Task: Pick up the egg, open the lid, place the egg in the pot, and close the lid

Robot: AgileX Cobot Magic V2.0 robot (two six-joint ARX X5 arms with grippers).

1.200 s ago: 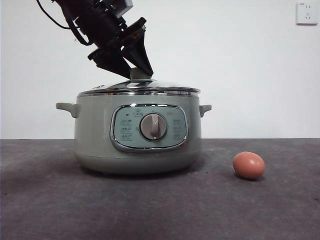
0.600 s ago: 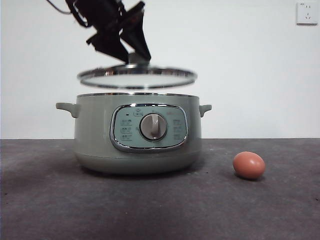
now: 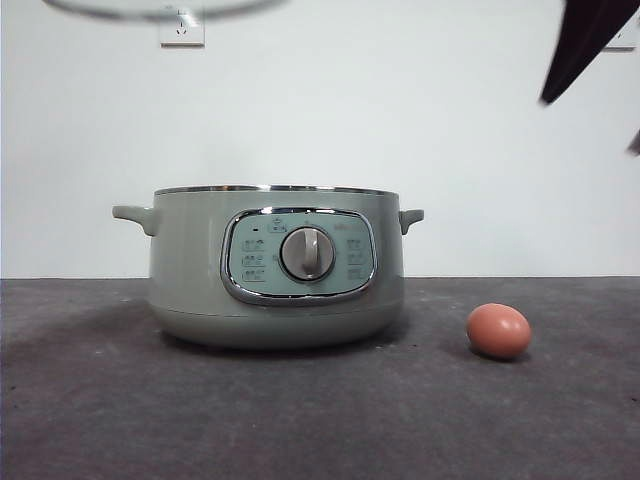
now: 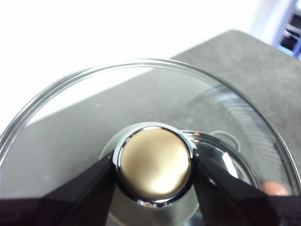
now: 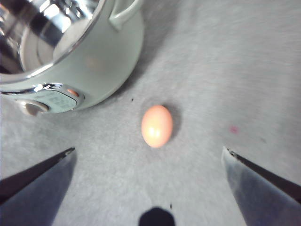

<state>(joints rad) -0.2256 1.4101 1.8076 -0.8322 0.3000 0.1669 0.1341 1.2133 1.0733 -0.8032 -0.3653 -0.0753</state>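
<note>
Since half a second earlier, the lid (image 3: 165, 8) had risen from just above the pot (image 3: 275, 265) to the top left edge of the front view, only its lower rim showing, well clear of the open pot. That pot stood unmoved on the dark table (image 3: 100, 400), its chrome rim bare. A dark arm tip had entered at the top right corner. In the left wrist view, the left gripper (image 4: 155, 165) was clamped on the lid's knob (image 4: 155, 162), a jaw on each side. The right gripper (image 5: 148, 160) hung above the table, jaws spread wide. Between them lay the egg (image 5: 157, 125), unmoved, near the pot's right side.
</note>
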